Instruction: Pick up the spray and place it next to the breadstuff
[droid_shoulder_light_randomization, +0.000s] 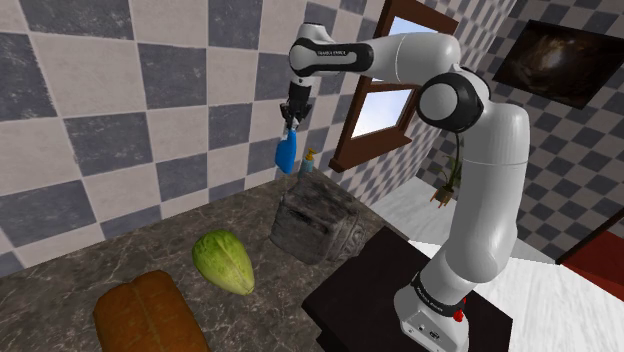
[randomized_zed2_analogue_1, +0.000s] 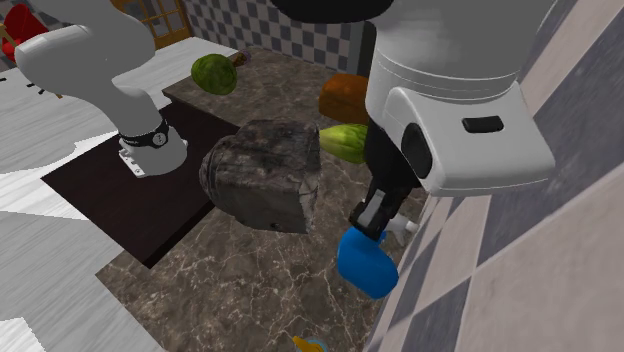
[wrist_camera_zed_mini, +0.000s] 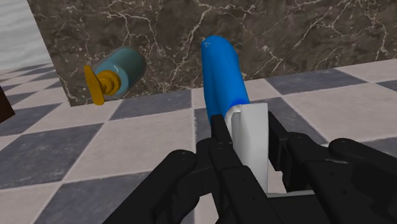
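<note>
The spray is a blue bottle with a white head. It hangs in the air near the checkered wall, held at the head by my gripper, which is shut on it. In the wrist view the blue body points away from the gripper and the white head sits clasped between the black fingers. From the second exterior view the bottle dangles below the gripper, above the dark marble counter. The breadstuff, a brown loaf, lies at the shoulder view's lower left, far from the gripper.
A green leafy vegetable lies between the loaf and a grey stone-textured block. A small light-blue bottle with an orange pump stands on the counter beneath the gripper. The dark stand sits at lower right. A round green fruit lies farther off.
</note>
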